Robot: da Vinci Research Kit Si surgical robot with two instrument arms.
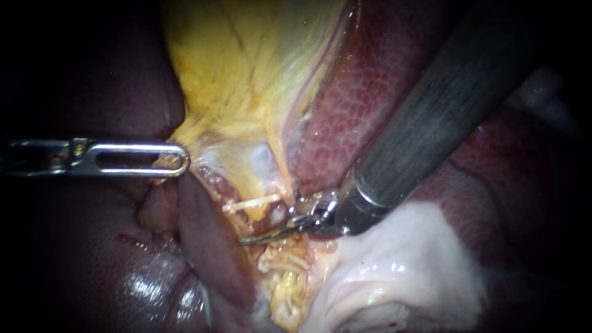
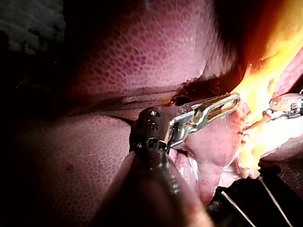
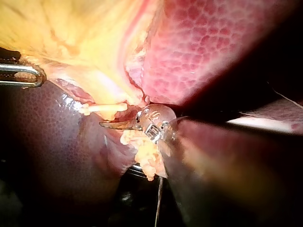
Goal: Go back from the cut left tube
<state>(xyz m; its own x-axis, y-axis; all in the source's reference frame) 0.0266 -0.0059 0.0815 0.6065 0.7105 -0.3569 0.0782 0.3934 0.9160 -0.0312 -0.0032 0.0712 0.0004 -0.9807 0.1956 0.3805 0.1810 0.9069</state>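
Right instrument (image 1: 250,239): shaft comes in from the upper right; its thin jaws lie together with nothing between them, tips just under the white clip (image 1: 250,203)
Left instrument (image 1: 176,161): comes in from the left, its slotted jaws clenched on the yellow lower edge of the gallbladder (image 1: 246,80) and holding it stretched toward the left
Cut left tube (image 1: 259,214): I place it in the short strip of yellow tissue between the clip and my right jaws, at the foot of the gallbladder beside the liver (image 1: 370,92); I cannot make out the cut ends cleanly
Clip: lies across the tube, touching nothing metal that I can see; in the right wrist view it sits just beside the jaw tips (image 3: 106,125)
Handling: I judge the tube soft, wet, slippery and easy to tear; it weighs next to nothing, and the clip could be knocked loose by a sideways nudge
Where to take hold: nowhere on the stump itself; if I needed a grip I would take the fatty tissue beside it, away from the clip
Way out: straight back along my own shaft, jaws together, no sweep toward the clip
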